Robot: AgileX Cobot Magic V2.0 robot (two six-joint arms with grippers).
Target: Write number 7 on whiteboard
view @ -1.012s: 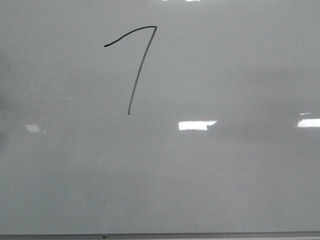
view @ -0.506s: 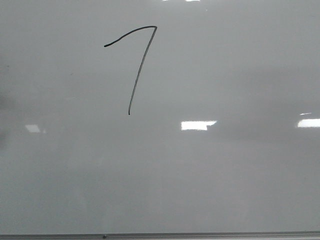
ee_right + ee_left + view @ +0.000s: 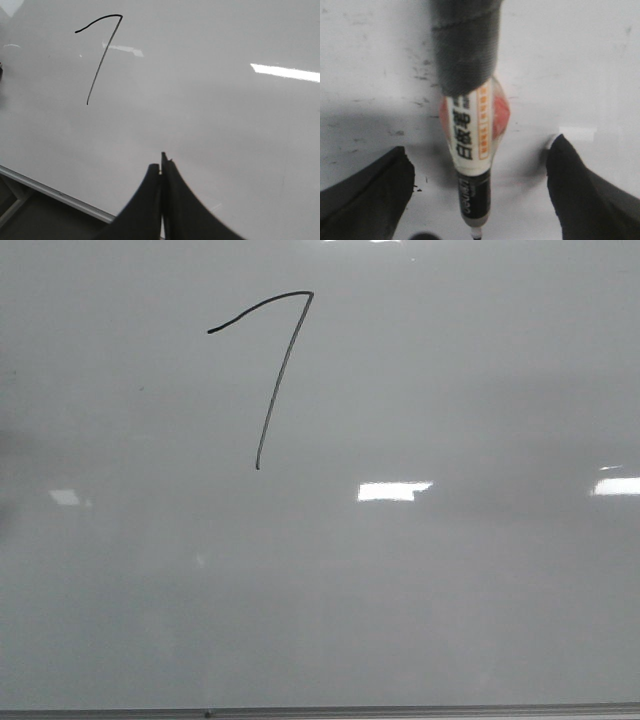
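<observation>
Nothing new is appearing on the whiteboard (image 3: 420, 590) across this last second: the number 7 (image 3: 272, 380) is sitting exactly as it did, curved top stroke and long slanted downstroke complete, up in the board's upper-left area, well above the thin grey frame edge. Only the glare patches are wobbling a touch. That is telling me the writing looks finished and the arms are likely just backing away. In the left wrist view, the left gripper (image 3: 477, 200) is standing wide open, its dark fingers (image 3: 370, 192) spread either side of the marker (image 3: 472, 145), which is lying between them, touching neither, its far end covered by a dark grey wrapped sleeve (image 3: 465, 45); I cannot tell what is holding it. The right gripper (image 3: 161, 200) is pressed fully closed on nothing, hovering near the board's frame, well apart from the 7 and below it. I'd judge the task essentially done.
</observation>
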